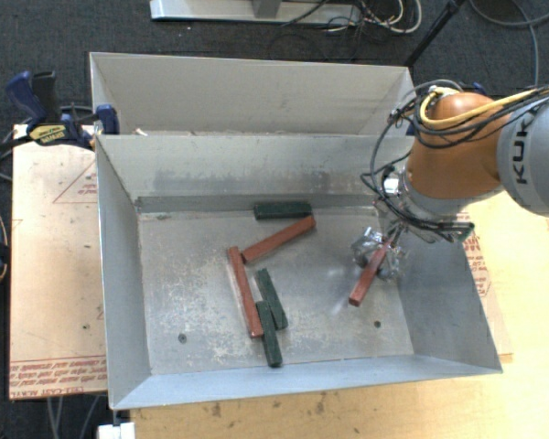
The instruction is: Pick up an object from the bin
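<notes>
Short reddish-brown rectangular bar [363,286]: lies in the right part of the grey metal bin [256,94], near the foot of the right sloping wall. It is slanted, with the upper end up and to the right and the lower end down and to the left. The lower end is at or just above the bin floor; contact cannot be told.

Gripper [382,252]: clenched on the upper end of the short bar. The metal fingers [370,243] sit on either side of it, with the bar visible between them.

Arm pose: enters from the right edge of the view. The grey link [531,158] leads to the rounded orange wrist cover [453,154], which hangs over the bin's right rear area. From there the wrist points down and slightly left to the gripper. Black cables [381,158] loop around the left side of the cover.

Other contents, all well apart from the gripper, left of it on the floor:
- dark green block [283,211], lying against the foot of the back wall;
- long reddish-brown bar [278,240], diagonal, upper end just below the block;
- second long reddish-brown bar [244,292], running down from the first one's lower end, the two forming a V;
- two dark green bars [271,298], [272,341], overlapping end to end just beside the second bar.
</notes>
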Robot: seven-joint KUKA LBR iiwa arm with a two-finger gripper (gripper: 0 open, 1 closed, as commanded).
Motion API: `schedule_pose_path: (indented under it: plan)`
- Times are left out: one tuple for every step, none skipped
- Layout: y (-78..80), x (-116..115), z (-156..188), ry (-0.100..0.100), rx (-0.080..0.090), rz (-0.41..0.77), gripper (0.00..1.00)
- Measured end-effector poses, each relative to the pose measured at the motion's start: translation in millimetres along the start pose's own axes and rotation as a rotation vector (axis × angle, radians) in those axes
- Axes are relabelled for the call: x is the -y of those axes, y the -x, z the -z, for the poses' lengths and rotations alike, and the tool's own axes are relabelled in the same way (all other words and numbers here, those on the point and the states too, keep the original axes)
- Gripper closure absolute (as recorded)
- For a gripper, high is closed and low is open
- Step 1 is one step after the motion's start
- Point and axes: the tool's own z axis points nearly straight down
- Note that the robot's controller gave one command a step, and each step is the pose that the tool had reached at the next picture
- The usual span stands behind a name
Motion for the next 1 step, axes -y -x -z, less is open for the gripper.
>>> schedule_pose_path:
  plan:
    - [0.6,0.8,7.6,-0.003,0.002,-0.001,1.00]
